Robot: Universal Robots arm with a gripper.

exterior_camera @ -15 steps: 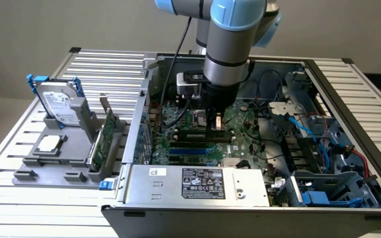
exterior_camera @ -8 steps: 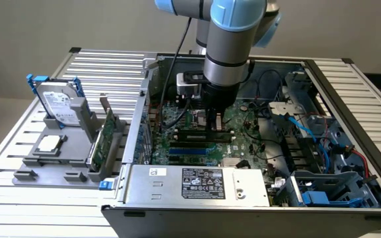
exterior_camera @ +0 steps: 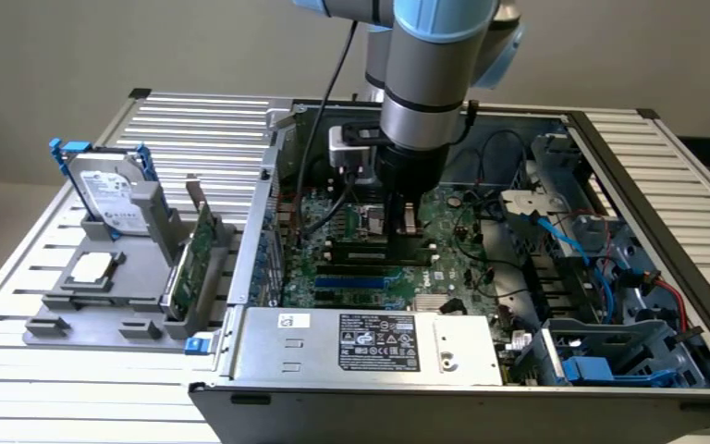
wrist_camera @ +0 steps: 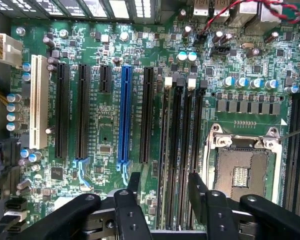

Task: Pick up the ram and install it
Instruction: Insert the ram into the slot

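A slatted silver metal tabletop (exterior_camera: 195, 120) carries an open grey desktop computer case (exterior_camera: 454, 407), which lies on its side across the tabletop's middle and out to the edge at the exterior view's right. The grey and blue robot arm (exterior_camera: 427, 83) reaches straight down into the case over the green motherboard (exterior_camera: 454, 268) (wrist_camera: 105, 135). A silver boxed power supply with a label (exterior_camera: 368, 342) fills the case's near edge.

By the tabletop's edge at the exterior view's left sits a grey plastic fixture (exterior_camera: 108, 301). It holds an upright silver hard drive in a blue bracket (exterior_camera: 111, 194) and a wide green expansion card (exterior_camera: 195, 254) standing on edge beside the case wall.

The 2 jaws stand spread apart and grip nothing. In the wrist view their black fingertips (wrist_camera: 134, 182) sit on either side of the long black memory slots (wrist_camera: 170, 150).

The ram (exterior_camera: 361, 248), a long narrow green stick, stands on edge in 1 of those slots just below the jaws. I cannot tell which slot, nor how deeply it is seated.

A blue card slot (wrist_camera: 124, 115) runs beside the black ones, and the silver-framed square processor socket (wrist_camera: 240, 172) lies on the slots' other side.
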